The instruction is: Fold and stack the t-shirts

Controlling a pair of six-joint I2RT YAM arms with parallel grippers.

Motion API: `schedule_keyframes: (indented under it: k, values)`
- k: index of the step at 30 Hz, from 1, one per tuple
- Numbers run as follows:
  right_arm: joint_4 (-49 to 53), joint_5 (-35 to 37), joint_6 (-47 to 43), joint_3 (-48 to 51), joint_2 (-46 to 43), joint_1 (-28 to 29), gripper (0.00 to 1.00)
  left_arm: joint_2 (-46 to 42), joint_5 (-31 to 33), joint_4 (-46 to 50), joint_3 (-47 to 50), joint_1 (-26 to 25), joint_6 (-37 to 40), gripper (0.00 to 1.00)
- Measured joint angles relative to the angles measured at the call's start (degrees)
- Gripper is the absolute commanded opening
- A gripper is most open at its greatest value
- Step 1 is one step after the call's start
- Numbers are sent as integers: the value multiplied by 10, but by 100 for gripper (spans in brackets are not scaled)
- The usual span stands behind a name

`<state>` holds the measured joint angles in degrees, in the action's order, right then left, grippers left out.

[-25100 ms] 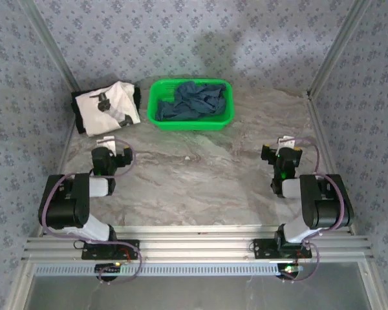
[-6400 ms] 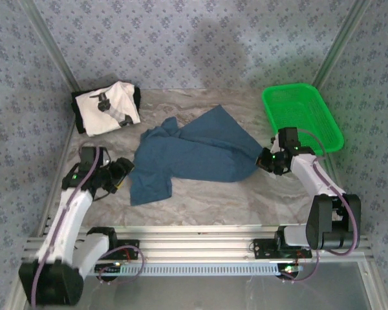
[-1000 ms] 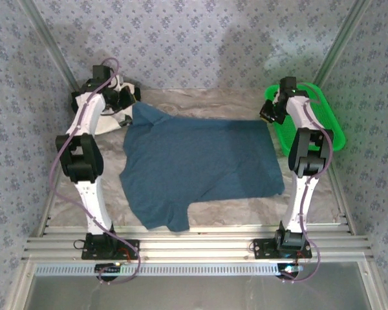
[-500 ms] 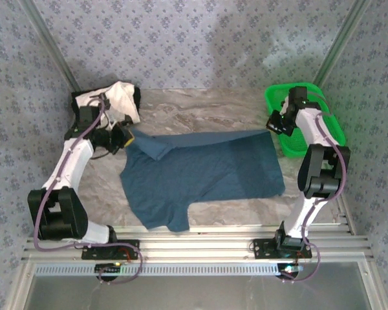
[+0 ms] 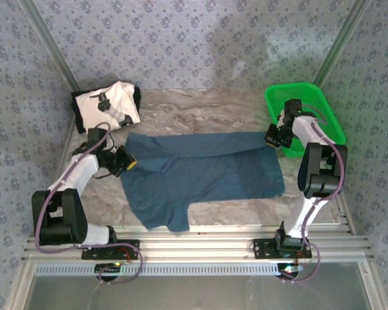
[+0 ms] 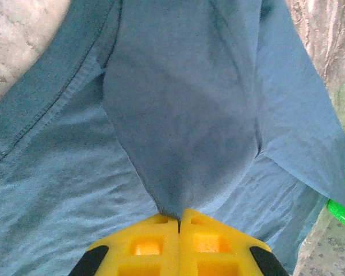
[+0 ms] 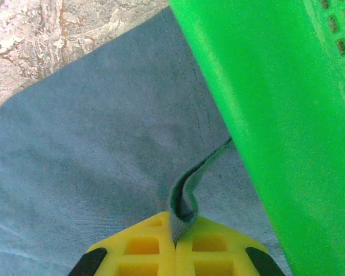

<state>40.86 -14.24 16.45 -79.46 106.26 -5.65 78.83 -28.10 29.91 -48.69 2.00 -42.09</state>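
on the left side of the marbled bench, the left arm reaches forward with its wrist bent inward, and the left pincer is clamped tight on a corner of the dark teal t-shirt, cloth pinched between yellow pads. the white printed t-shirt lies in the far left corner. the dark teal t-shirt spreads mid-bench, its far edge doubled over. the right arm stands tall, the right pincer closed on the hem beside the green basket. blue patterned walls surround everything.
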Motion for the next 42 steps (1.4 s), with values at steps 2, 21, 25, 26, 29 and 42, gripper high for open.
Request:
schedule_keyframes:
  k: [2, 21, 25, 26, 29, 42]
  values:
    - [-3, 2, -3, 3, 0, 1, 0, 0, 5, -2, 7, 0, 0, 0]
    - [5, -18, 24, 3, -118, 88, 72, -59, 174, 116, -110, -47, 26, 68]
    - [-65, -103, 93, 28, -170, 210, 59, -39, 185, 112, -219, -115, 40, 61]
    - [-85, -118, 111, 33, -164, 240, 55, -28, 182, 104, -223, -121, 45, 60]
    - [-134, -152, 164, 35, -98, 334, 47, 36, 174, 89, -210, -118, 45, 59]
    - [-158, -153, 279, -118, 157, 483, 39, 143, 148, -3, -89, -90, 30, 43]
